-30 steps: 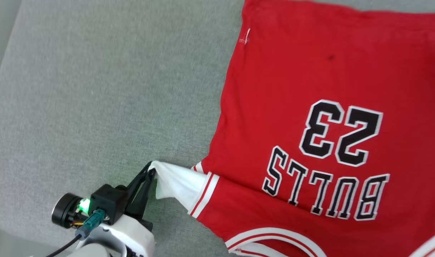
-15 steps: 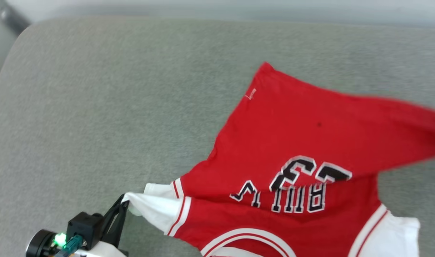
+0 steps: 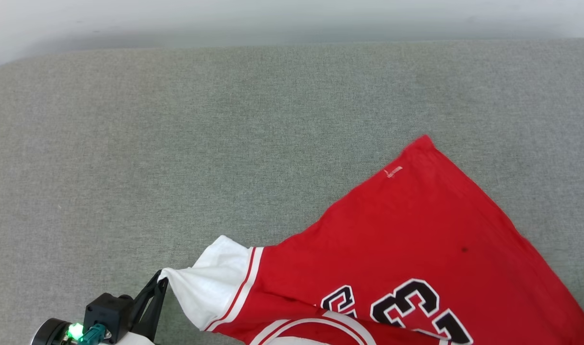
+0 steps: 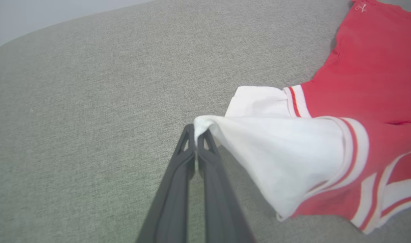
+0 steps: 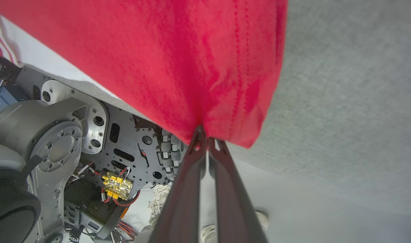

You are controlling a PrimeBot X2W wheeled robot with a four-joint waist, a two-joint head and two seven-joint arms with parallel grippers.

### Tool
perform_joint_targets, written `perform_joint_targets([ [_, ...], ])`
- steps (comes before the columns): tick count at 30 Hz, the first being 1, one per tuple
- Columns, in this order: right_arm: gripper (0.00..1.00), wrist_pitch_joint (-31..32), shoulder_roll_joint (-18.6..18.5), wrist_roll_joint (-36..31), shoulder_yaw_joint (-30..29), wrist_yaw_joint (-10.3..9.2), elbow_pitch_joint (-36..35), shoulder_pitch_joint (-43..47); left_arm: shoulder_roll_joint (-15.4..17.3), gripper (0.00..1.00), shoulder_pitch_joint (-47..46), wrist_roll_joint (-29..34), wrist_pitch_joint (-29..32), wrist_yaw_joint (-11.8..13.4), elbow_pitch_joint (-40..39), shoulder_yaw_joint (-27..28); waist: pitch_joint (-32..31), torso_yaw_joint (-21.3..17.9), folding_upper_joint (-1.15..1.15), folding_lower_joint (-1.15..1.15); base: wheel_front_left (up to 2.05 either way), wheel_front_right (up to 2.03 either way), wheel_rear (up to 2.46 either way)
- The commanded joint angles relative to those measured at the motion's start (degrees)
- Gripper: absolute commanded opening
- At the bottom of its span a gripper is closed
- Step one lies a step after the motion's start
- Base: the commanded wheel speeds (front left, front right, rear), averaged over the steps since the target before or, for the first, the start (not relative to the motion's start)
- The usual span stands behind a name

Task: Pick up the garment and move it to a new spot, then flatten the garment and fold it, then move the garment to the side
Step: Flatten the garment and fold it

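Observation:
The garment (image 3: 407,239) is a red jersey lying slanted at the lower right of the head view, one corner pointing far right. Its black number (image 3: 402,306) shows near the bottom edge and most of the lettering is hidden. My left gripper (image 3: 161,279) is shut on the tip of the white sleeve (image 3: 215,280), which it stretches leftward. In the left wrist view the left gripper (image 4: 196,130) pinches the sleeve's (image 4: 279,152) corner just above the surface. My right gripper (image 5: 205,133) is shut on a red edge of the garment (image 5: 178,57), which hangs taut above it.
A wide grey fabric surface (image 3: 177,143) stretches left and far of the garment, ending at a pale wall (image 3: 273,19). In the right wrist view my own metal base (image 5: 57,152) and pale floor (image 5: 327,219) lie below the surface's near edge.
The head view has tilted up. The garment has slid toward me and rotated, its far corner swinging right; most of the BULLS lettering has dropped out of sight. My left gripper keeps hold of the sleeve.

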Motion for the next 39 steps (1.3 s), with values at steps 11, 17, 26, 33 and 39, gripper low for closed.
perform_joint_targets([
  [11,1.0,-6.8,4.0,-2.5,-9.0,-0.04,2.1,3.0,0.3,0.0,0.0,0.2,0.4,-0.2,0.3,-0.1,-0.2,0.0,0.0,0.0,0.0,0.0,0.0],
  [17,1.0,-5.4,2.5,-5.3,-16.6,-0.04,-3.0,-2.4,-0.3,0.0,-1.0,0.9,1.1,-0.2,-0.3,-0.9,-0.3,1.3,0.0,0.0,0.0,0.0,0.0],
  [26,1.0,8.4,3.7,-12.1,-16.9,-0.04,-10.0,-16.5,-2.0,0.0,-4.0,3.2,2.0,-0.7,-0.9,-2.1,2.3,5.0,0.0,0.0,0.0,0.0,0.0],
  [33,1.0,21.5,10.5,-16.0,-8.5,-0.04,-8.2,-30.9,-3.7,0.0,-6.3,4.3,2.1,-1.1,-0.7,-2.6,5.3,7.7,0.0,0.0,0.0,0.0,0.0],
  [39,1.0,27.8,15.7,-18.1,-2.5,-0.04,-3.3,-39.6,-5.2,0.0,-8.2,5.1,2.2,-1.8,-0.3,-3.0,8.2,9.6,0.0,0.0,0.0,0.0,0.0],
])
